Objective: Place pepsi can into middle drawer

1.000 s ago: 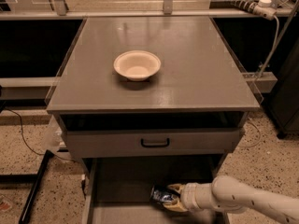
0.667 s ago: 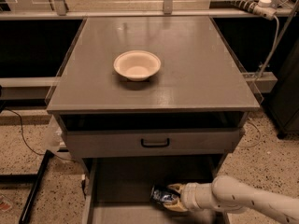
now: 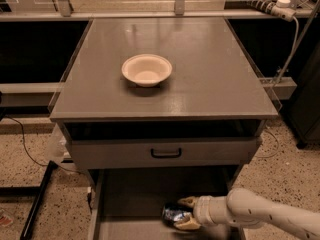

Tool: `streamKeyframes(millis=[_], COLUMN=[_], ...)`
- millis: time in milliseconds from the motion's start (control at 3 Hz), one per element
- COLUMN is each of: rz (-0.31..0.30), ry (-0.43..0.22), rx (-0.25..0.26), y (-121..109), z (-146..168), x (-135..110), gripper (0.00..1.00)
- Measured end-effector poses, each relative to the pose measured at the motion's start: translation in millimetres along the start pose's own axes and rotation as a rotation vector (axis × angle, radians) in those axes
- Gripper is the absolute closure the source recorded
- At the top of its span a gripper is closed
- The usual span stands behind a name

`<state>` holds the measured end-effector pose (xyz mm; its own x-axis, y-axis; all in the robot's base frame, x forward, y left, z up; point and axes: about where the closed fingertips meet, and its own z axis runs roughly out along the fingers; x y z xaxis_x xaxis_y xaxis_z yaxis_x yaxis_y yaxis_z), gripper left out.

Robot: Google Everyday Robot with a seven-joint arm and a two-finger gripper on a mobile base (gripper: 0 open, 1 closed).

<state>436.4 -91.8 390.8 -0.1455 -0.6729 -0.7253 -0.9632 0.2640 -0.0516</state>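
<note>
The pepsi can (image 3: 173,214), dark blue and shiny, lies on its side low over the floor of the pulled-out middle drawer (image 3: 130,196), a wide gray tray at the bottom of the view. My gripper (image 3: 183,213) reaches in from the lower right on a white arm. Its tan fingers (image 3: 187,202) are spread open around the right end of the can, one above and one below. The drawer's front part is cut off by the frame's lower edge.
A cream bowl (image 3: 147,69) sits on the gray cabinet top (image 3: 210,84). Above the open drawer is a closed drawer front with a black handle (image 3: 166,153). A power strip (image 3: 260,4) and white cable are at the right. Speckled floor surrounds the cabinet.
</note>
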Motion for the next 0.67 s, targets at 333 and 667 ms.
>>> streamKeyframes(millis=[333, 667], rz=[0.0, 0.0], ry=[0.0, 0.0], rx=[0.0, 0.0], y=[0.0, 0.0], z=[0.0, 0.0], x=[0.0, 0.0], gripper=[0.0, 0.0])
